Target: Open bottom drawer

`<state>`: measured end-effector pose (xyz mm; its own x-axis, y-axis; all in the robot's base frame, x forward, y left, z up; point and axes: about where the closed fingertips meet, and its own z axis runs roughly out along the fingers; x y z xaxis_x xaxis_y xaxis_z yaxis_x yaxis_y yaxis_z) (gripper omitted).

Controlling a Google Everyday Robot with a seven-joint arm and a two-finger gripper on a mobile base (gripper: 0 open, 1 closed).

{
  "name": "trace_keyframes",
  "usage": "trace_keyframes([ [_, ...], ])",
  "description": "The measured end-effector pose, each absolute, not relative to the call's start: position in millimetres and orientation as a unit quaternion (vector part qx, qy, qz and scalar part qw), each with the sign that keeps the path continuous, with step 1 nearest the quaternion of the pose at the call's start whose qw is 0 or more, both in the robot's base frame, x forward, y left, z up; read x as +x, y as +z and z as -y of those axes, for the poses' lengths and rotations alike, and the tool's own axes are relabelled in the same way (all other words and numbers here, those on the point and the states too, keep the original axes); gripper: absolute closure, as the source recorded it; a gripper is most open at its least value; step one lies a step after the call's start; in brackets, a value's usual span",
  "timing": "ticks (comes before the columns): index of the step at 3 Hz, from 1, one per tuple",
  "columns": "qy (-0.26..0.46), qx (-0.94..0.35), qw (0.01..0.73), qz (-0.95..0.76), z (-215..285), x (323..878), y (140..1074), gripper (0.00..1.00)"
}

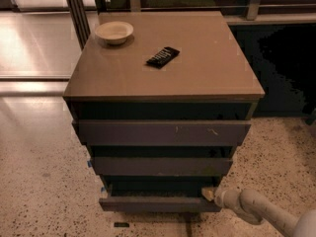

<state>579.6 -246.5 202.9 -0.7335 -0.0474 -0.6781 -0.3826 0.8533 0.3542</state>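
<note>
The cabinet [163, 78] fills most of the view, a squat brown-topped block on a speckled floor [39, 191]. The room behind it is cut off at the top edge, and the space to its right is too dark to read. Under the top are three dark grey fronts. The widest, the top drawer [163, 132], carries pale scratch marks toward its right. The middle drawer [160, 166] is plain.

The bottom drawer [158, 204] is the lowest and sits nearest the floor. Its front stands a little forward of the cabinet body, so a narrow strip of its inside shows along the top edge. Its underside is lost in shadow.

The robot's pale arm [259, 211] comes in from the lower right corner, where most of it is cut off. A shallow pale bowl [114, 32] sits at the back left of the top. A black remote [163, 57] lies near the middle, well apart from the bowl.

The gripper [208, 194] shows only as a small tan tip at the right end of the bottom drawer, at the top edge of its front. Whether it is open, closed or holding that edge cannot be told.
</note>
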Motion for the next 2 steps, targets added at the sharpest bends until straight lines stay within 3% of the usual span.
trace_keyframes([
  [2,0.364,-0.134,0.285,-0.876,217,517,216,1.0],
])
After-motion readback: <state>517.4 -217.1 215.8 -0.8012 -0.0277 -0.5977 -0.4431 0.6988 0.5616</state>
